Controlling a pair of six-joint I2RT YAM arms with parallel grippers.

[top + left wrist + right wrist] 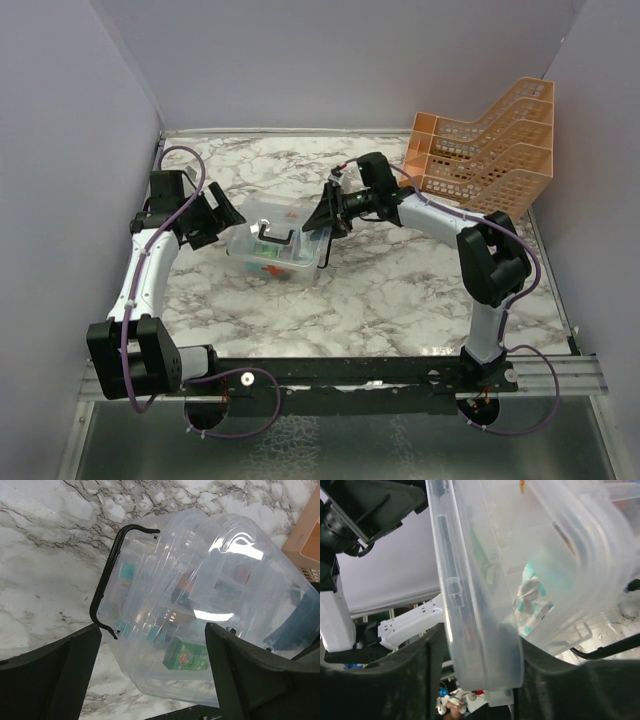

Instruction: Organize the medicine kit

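The medicine kit (270, 255) is a clear plastic box with a black U-shaped handle (277, 238), at the middle of the marble table. My right gripper (325, 218) is at its right side, opening around the clear lid (470, 605), which stands tilted up from the box. My left gripper (228, 215) is open at the kit's left end. In the left wrist view its jaws (152, 680) stand wide on either side of the kit's near end (200, 580). A green carton (186, 656) and teal packets show inside. Sachets (532, 600) show through the wall.
An orange mesh tiered rack (485, 150) stands at the back right, close behind the right arm; its corner shows in the left wrist view (305, 540). Grey walls close in the left, back and right sides. The marble tabletop (400, 290) stretches in front of the kit.
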